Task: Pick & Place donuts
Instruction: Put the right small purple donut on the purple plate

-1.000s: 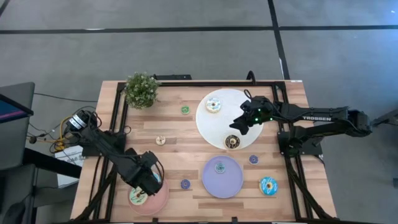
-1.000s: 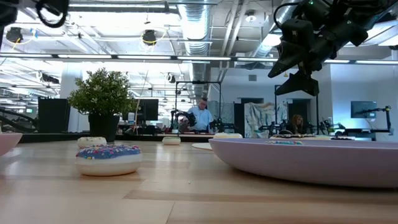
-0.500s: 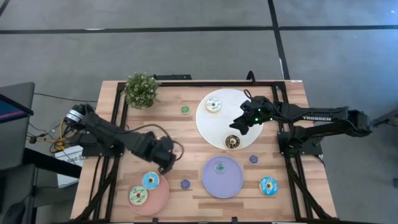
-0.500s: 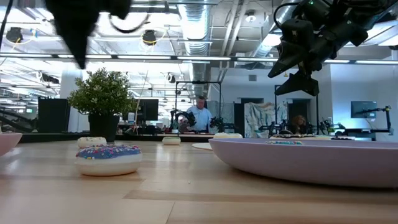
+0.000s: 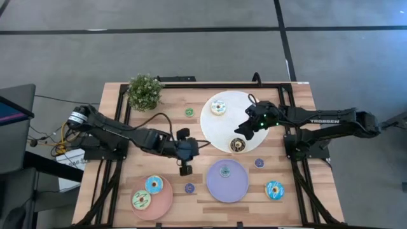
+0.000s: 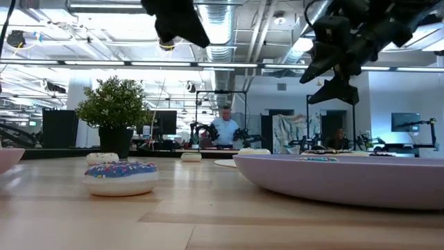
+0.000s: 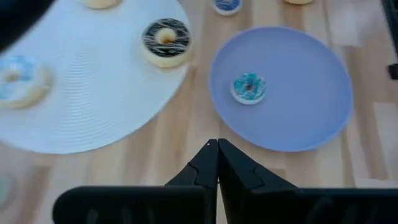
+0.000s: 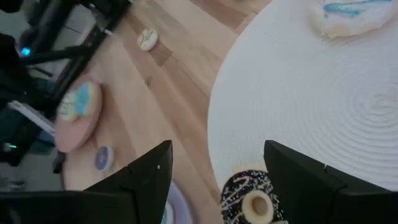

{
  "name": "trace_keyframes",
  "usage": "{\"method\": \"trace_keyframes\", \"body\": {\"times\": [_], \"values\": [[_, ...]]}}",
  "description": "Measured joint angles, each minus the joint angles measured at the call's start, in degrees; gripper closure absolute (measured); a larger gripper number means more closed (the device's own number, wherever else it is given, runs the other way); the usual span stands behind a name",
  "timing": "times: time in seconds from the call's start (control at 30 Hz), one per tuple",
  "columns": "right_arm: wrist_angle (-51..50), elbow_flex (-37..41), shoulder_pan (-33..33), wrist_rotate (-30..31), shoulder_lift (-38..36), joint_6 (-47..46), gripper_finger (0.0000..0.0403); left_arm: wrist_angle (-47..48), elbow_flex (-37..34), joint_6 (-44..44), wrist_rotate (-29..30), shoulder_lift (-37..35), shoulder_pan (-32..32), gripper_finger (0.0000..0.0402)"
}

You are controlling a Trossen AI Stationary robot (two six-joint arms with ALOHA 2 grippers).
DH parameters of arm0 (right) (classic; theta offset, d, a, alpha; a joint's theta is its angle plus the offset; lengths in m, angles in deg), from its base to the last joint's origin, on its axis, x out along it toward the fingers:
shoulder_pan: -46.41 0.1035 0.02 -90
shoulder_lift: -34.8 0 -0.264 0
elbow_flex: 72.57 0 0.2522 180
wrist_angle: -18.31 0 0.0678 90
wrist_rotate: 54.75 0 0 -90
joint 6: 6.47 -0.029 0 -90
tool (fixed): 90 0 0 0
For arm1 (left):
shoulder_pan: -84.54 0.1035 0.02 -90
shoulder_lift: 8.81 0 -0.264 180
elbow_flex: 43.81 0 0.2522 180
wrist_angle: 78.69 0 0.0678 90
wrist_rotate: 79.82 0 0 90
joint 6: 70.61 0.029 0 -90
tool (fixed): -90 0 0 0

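My left gripper [image 5: 186, 170] hangs shut and empty above the bare wood mid-table, between the pink plate [image 5: 164, 202] and the purple plate [image 5: 238, 189]; its closed fingertips [image 7: 217, 147] show in the left wrist view. My right gripper [image 5: 244, 129] is open above the white plate [image 5: 222, 130], with a chocolate donut [image 8: 251, 200] below its fingers. A blue donut [image 5: 154, 185] and a green-iced donut [image 5: 141, 200] lie on the pink plate. A blue-white donut [image 5: 218, 107] lies on the white plate, and a tiny teal donut [image 7: 249, 87] on the purple plate.
Loose on the wood lie a blue donut [image 5: 275, 189] and tiny donuts: green [image 5: 189, 112], cream [image 5: 164, 144], purple [image 5: 189, 188] and another [image 5: 259, 163]. A potted plant [image 5: 144, 91] stands at the far left. People show in the room beyond the table.
My left gripper has left the pink plate and swung toward the table's right edge, stopping over the middle of the table. The blue donut that it covered now lies in plain view on the pink plate. My right arm has kept still.
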Motion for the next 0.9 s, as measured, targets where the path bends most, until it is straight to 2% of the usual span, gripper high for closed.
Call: {"method": "trace_keyframes", "body": {"times": [0.13,0.3,0.43,0.57,0.73,0.9], "values": [[-11.7,-5.7,6.3,9.3,0.0,-0.3,0.0175,-14.6,-8.9,-0.9,-3.0,-2.3,0.0,0.0401],[-26.4,-12.0,13.2,13.0,0.0,-8.0,0.0184,-27.6,-20.2,-3.6,-4.1,-7.5,-0.6,0.0401],[-35.5,-13.1,17.7,13.0,0.3,-18.2,0.0187,-29.3,-26.5,-7.4,-2.0,-13.8,-1.5,0.0401],[-39.9,-13.1,23.6,15.4,0.3,-29.0,0.0176,-28.9,-30.3,-9.2,-1.1,-19.6,-2.6,0.0401],[-44.5,-13.1,30.1,16.0,1.4,-39.2,0.0144,-25.6,-31.1,-8.8,1.4,-24.1,-3.4,0.0402],[-46.8,-12.7,34.0,16.0,6.7,-45.4,0.0121,-21.5,-31.1,-7.6,2.5,-25.9,-3.6,0.0401]]}}
